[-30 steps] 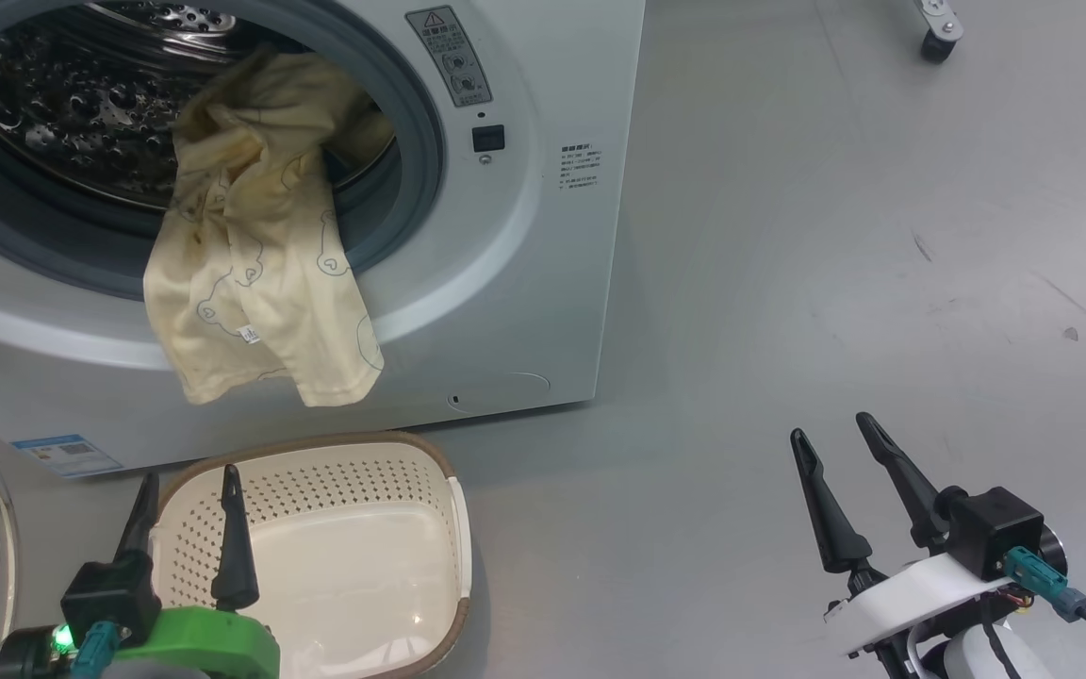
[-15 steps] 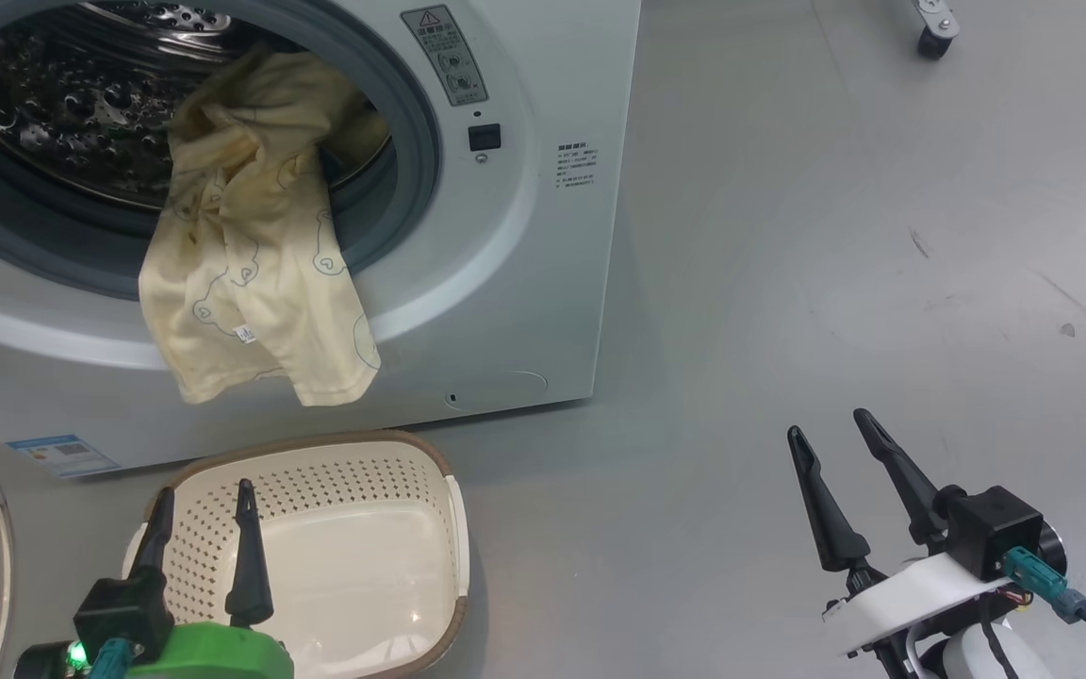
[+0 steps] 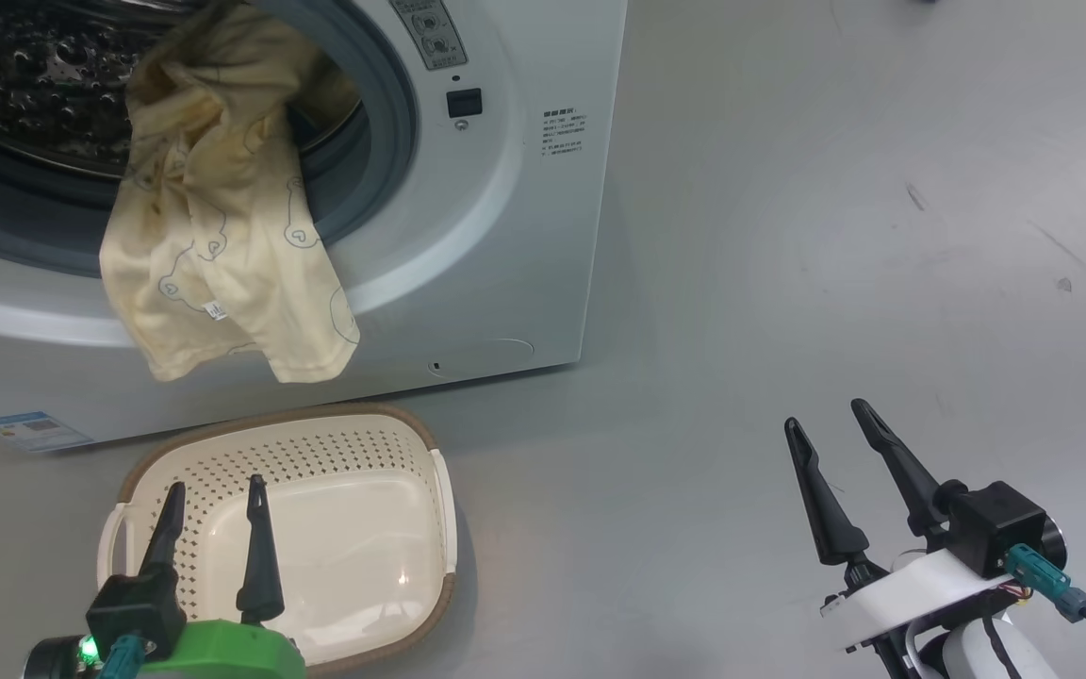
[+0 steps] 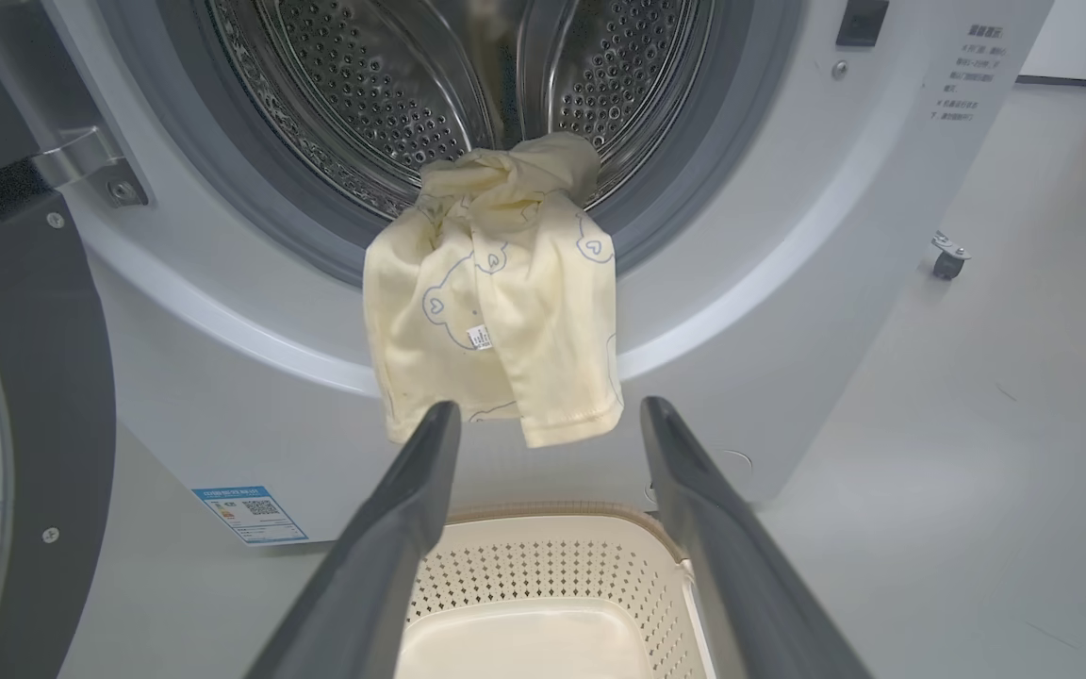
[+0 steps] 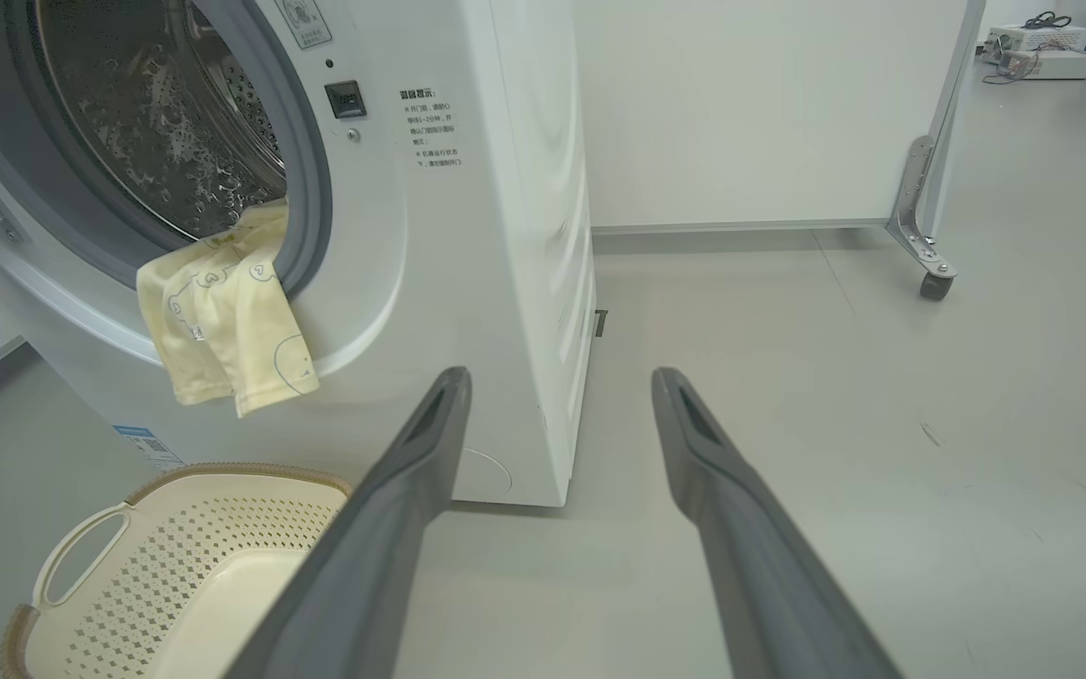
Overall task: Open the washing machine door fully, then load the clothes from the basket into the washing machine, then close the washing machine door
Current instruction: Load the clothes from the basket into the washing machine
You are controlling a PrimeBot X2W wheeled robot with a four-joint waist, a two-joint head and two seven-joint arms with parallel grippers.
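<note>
Spread and empty, left fingers (image 3: 260, 552) have drawn back over the basket (image 3: 369, 420); right fingers (image 3: 821, 514) stay spread.

The grey floor (image 3: 788, 236), faintly scuffed, spreads across the right and bottom of the head view. On it stands the washing machine (image 3: 505, 236) at the upper left, with the basket (image 3: 317, 453) just in front of its base at the lower left. In the right wrist view a white panel (image 5: 741, 113) stands on a caster (image 5: 934, 286) at the upper right.
</note>
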